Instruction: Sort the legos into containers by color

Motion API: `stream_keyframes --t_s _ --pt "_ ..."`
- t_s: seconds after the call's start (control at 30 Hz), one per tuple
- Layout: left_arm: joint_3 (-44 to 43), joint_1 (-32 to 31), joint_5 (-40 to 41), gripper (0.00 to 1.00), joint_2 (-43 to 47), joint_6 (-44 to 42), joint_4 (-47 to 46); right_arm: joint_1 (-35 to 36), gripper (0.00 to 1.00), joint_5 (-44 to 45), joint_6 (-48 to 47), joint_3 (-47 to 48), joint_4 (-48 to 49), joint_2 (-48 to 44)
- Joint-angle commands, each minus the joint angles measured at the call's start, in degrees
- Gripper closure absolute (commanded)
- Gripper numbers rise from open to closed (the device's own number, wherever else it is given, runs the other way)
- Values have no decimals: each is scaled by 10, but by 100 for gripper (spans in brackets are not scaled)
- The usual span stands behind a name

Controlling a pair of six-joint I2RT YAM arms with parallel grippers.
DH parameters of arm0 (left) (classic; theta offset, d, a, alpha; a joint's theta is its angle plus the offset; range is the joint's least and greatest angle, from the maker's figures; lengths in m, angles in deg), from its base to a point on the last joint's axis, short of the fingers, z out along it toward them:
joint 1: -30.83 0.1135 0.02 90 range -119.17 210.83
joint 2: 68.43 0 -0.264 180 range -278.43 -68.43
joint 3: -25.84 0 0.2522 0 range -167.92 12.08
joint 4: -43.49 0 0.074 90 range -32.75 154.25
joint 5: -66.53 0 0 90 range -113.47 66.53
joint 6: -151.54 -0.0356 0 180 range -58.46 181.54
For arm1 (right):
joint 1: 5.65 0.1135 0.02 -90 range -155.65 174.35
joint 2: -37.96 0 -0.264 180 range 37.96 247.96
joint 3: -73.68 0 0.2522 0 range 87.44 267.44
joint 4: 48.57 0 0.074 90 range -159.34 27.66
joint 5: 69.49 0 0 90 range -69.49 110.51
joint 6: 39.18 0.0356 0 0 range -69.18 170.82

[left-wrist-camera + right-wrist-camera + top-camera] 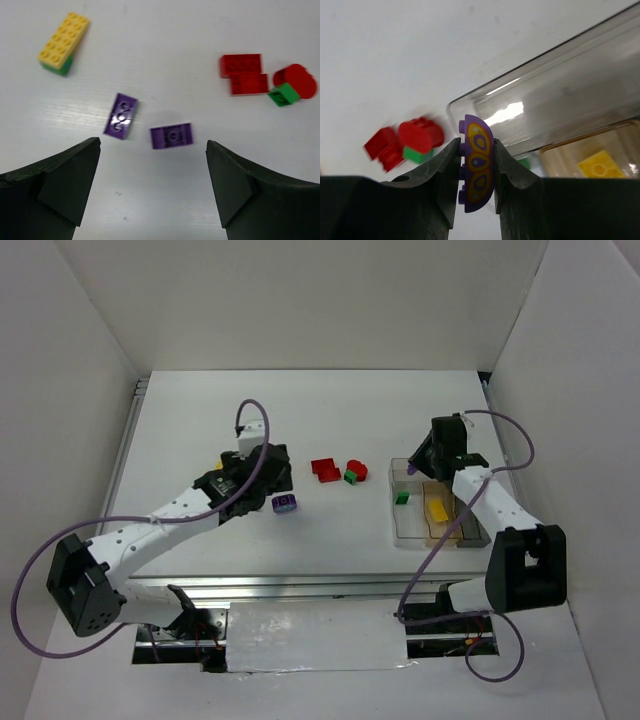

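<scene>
My left gripper (262, 476) is open and empty (152, 150), hovering over two purple legos (121, 116) (171, 136); one of them shows in the top view (284, 503). A yellow brick stacked on a green one (63, 40) lies to their far left. Two red bricks (325, 470), a red round piece (357, 468) and a small green brick (351, 478) lie mid-table. My right gripper (432, 454) is shut on a purple half-round lego with yellow patterning (476, 165), at the far left corner of the clear container (410, 535). The container holds a green brick (402, 497) and a yellow one (438, 509).
White walls enclose the table on the left, back and right. The container's clear rim (560, 75) rises right behind my right fingers, with the amber compartment and its yellow brick (597, 165) to the right. The red pieces (420, 134) lie to the container's left.
</scene>
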Motion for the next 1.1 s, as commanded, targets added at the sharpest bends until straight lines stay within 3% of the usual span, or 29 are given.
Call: stream_keyframes --t_s 0.0,0.17,0.27,0.3,0.43,0.53,0.67,0.87,0.9,1.07 --pt "34 42 -27 1 62 32 41 -33 96 71 -15 28 -15 50" --pt "46 69 -35 1 78 20 50 -44 82 61 -4 41 -3 80" --pt "47 72 -36 1 79 14 52 -45 38 60 -1 63 -8 95" --pt "48 73 -38 1 82 13 51 -45 29 58 -3 74 -15 103" --pt "64 73 -46 1 89 9 38 -45 19 54 -3 86 -21 105" --pt "73 76 -59 0 85 8 22 -45 18 51 -4 87 -25 91" --pt "84 103 -110 0 46 1 -17 -31 17 18 -5 54 -20 11" --pt "71 154 -149 1 -54 -11 -54 56 13 -28 -41 -4 -11 -130" --pt "66 164 -153 1 -67 -11 -56 65 5 -51 -43 -10 -14 -143" --pt "55 187 -169 8 -139 -24 -65 93 0 -101 -50 -37 -21 -211"
